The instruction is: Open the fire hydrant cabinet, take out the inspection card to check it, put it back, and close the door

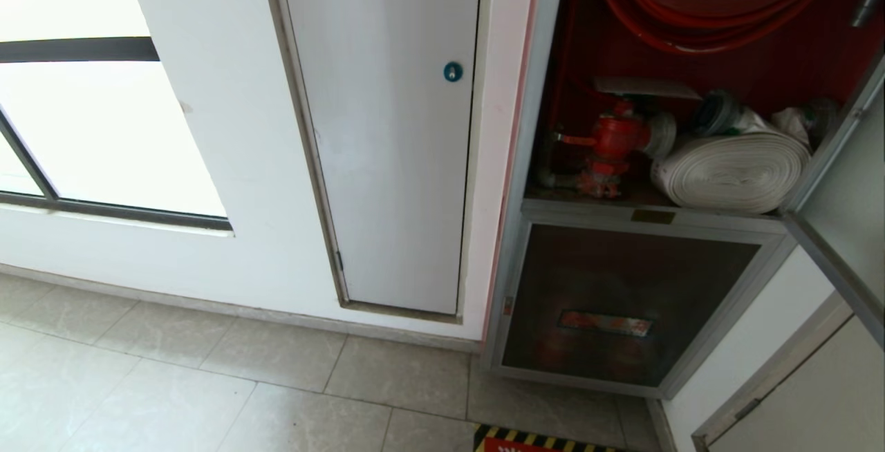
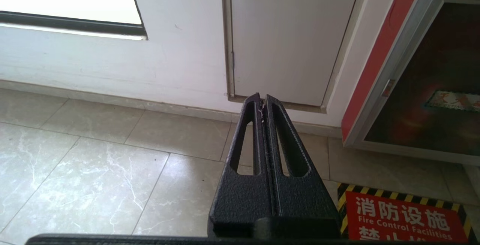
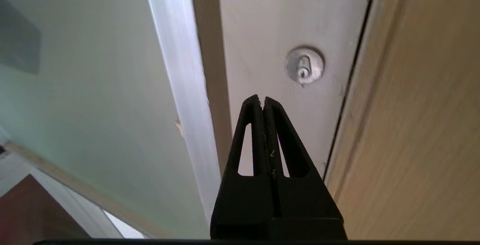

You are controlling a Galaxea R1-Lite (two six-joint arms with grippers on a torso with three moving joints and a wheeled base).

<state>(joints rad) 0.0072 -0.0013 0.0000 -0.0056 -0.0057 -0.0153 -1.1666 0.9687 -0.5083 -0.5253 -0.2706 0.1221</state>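
Fire hydrant cabinet (image 1: 546, 127) at scene right, door (image 1: 840, 182) swung open. Inspection card (image 1: 646, 87) lies above red valve (image 1: 612, 137). Right hand (image 3: 262, 102) pinched closed, empty, near door frame; should widen, approach card edge-on. Left hand (image 2: 261, 100) closed, parked low.

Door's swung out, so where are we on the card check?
Done: the door stands open, exposing the fire hydrant cabinet. In hand: nothing; right gripper and left gripper are shut and empty. The inspection card lies above the red valve; whether checked is unclear. Left: closing.
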